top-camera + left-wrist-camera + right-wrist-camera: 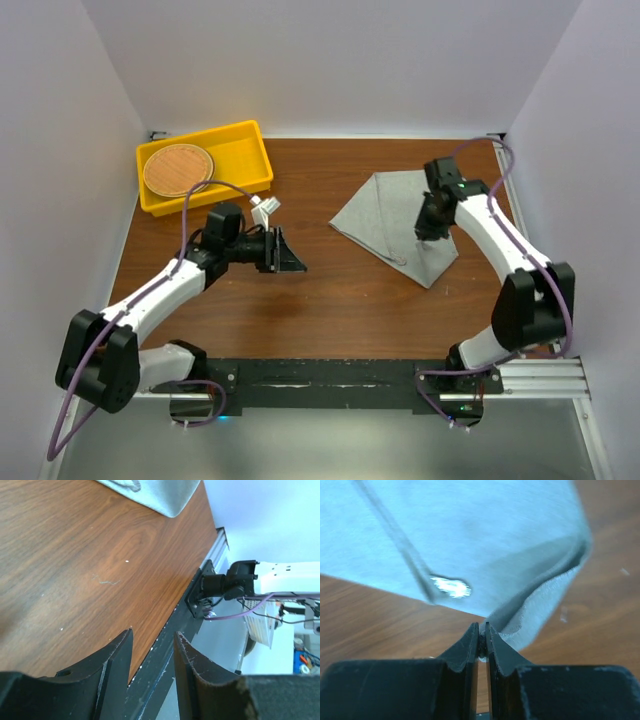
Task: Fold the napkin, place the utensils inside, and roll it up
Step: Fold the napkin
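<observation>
A brown wood counter [330, 300] boxed in by white walls: your right hand [481, 641] is clenched on a thin fold of the grey napkin [385, 212], the cloth pinched between fingertips that all but touch. The rest of the napkin lies spread beyond the hand. One slim utensil [449, 587] rests on it just ahead and a little left of the grip, though the wrist view is too blurred to say which piece it is. Your left hand [153, 633] hangs released and empty over bare wood, with only a corner of the cloth showing far ahead of its fingers.

The risks, as judged from here:
- **Slipping fold:** the pinch takes very little fabric, so a quick pull could slip the fold free and let it drop back.
- **Knocked utensil:** if you carry the lifted edge across too low, it may catch the utensil and push it askew or off the napkin.
- **Sliding napkin:** nothing pins the far side, so the whole napkin may slide toward the hand instead of folding, and your left hand is too far off to hold it down.

The yellow tray [250, 160] and its woven disc [178, 170] sit well beyond the left hand, out of the way.
</observation>
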Robot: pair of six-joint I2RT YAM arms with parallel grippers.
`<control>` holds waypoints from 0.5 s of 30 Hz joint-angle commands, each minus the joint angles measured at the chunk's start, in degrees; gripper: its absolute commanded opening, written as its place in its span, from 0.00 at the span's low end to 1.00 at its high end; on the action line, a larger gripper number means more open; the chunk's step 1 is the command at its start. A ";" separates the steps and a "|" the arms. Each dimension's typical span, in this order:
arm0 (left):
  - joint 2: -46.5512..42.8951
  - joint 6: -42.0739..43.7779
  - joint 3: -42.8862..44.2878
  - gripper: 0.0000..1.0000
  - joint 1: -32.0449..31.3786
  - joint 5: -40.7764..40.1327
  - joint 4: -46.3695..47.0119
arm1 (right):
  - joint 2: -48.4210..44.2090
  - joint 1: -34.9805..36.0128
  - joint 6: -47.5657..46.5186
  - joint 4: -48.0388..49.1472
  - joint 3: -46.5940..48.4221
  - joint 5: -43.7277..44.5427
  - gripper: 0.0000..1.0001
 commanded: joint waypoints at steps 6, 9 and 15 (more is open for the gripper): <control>-6.89 2.47 1.14 0.43 1.49 -8.04 -12.44 | 14.65 11.63 -10.46 4.33 15.92 -2.91 0.10; -7.33 4.14 2.98 0.44 2.11 -10.06 -16.48 | 17.02 12.96 -12.48 5.13 18.82 -3.00 0.10; -6.45 6.61 6.67 0.44 2.64 -12.96 -22.46 | 20.45 14.80 -16.00 4.34 24.28 -4.15 0.10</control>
